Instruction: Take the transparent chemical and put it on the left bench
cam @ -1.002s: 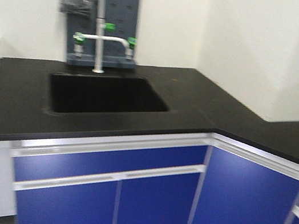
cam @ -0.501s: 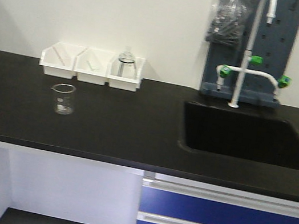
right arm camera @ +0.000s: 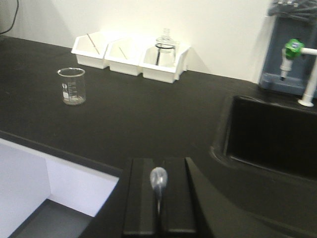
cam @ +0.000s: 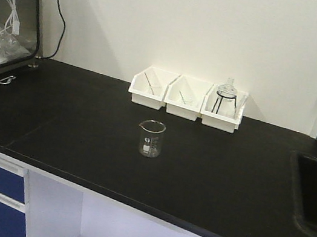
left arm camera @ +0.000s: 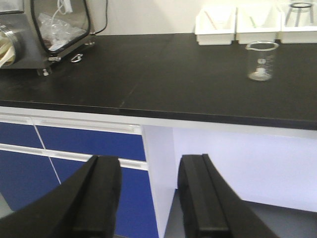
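Observation:
The transparent chemical, a small clear glass beaker (cam: 150,138) with a spout, stands upright on the left bench (cam: 71,127), a matte black top against a white wall. It stands just in front of three white bins (cam: 186,98). In the left wrist view the beaker (left arm camera: 261,60) shows a white piece at its bottom. It also shows in the right wrist view (right arm camera: 72,86). My left gripper (left arm camera: 148,163) is open and empty, low in front of the bench edge. My right gripper (right arm camera: 158,166) is shut on a small clear glass piece (right arm camera: 158,179), over the bench's front edge, right of the beaker.
A round glass flask on a black tripod (cam: 226,97) sits in the right bin. A metal-framed box (cam: 8,12) with cables stands at the far left. A black sink (right arm camera: 272,134) and a green-knobbed tap (right arm camera: 297,54) lie to the right. Blue cabinets (left arm camera: 74,148) are below.
The front view has swung left, from the sink corner to the bench with the three bins. The beaker has shifted from the left of the view to its middle.

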Motion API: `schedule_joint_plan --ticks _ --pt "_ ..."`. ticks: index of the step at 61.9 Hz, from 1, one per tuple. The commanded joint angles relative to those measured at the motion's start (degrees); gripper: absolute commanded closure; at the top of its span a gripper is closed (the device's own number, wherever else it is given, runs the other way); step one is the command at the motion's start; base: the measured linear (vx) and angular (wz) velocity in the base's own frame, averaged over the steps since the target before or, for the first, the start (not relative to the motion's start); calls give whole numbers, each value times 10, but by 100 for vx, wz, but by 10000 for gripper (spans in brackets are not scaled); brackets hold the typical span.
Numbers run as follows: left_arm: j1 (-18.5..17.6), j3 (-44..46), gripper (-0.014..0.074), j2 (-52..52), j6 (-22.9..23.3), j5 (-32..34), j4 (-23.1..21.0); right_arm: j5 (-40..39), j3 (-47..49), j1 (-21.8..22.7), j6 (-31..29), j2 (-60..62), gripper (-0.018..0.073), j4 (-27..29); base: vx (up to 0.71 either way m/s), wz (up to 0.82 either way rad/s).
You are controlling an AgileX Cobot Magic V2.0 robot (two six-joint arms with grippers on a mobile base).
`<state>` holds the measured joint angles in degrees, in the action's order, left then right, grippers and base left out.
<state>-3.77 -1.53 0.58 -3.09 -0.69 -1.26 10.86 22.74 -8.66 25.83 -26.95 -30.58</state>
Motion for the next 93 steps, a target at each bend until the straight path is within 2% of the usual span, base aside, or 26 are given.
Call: schedule_joint_plan --ticks 1,40,93 --pt "-1 -9 600 11 4 45 0 -38 17 2 -1 -2 567 -8 35 28" --pt "-1 -9 600 11 4 45 0 -40 17 2 -1 -2 567 -8 35 3" --pt "-1 -9 600 11 4 45 0 -40 17 2 -1 -2 567 -8 19 -19"
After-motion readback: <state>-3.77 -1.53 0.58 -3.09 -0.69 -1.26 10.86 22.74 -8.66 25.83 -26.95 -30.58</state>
